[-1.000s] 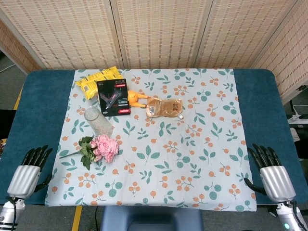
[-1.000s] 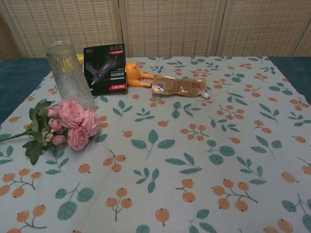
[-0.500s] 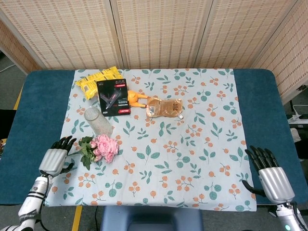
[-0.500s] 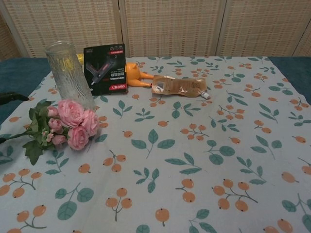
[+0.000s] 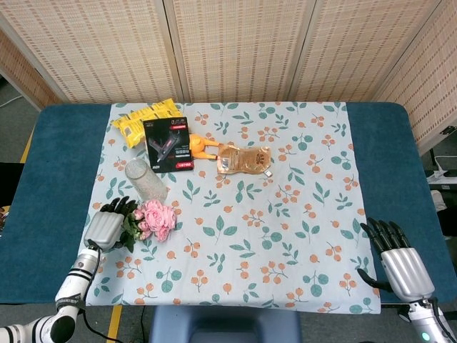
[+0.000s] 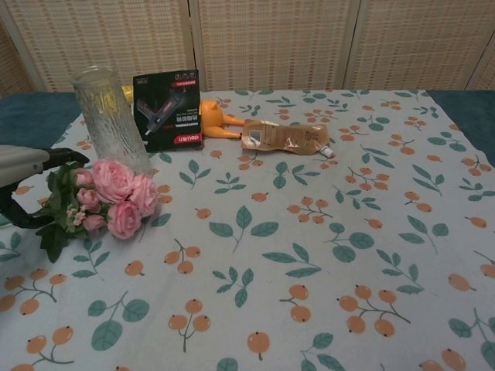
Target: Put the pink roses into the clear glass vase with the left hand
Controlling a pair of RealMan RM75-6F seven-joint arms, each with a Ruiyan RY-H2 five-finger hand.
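From the head view, the left hand (image 5: 107, 227) sits over the leafy stems of the pink roses (image 5: 156, 218), its dark fingers spread across the greenery; whether they actually grip it I cannot tell. The bouquet lies flat on the floral tablecloth (image 5: 285, 214), just in front of the upright clear glass vase (image 5: 145, 182). Behind the vase are a black glue-gun box (image 5: 168, 144), a yellow snack bag (image 5: 143, 120), an orange toy (image 5: 202, 148) and a brown pouch (image 5: 244, 158). The right hand (image 5: 398, 263) hovers over the table's near right corner, fingers apart, holding nothing.

From the chest view, the left hand (image 6: 27, 185) brackets the stems, thumb below, fingers above.
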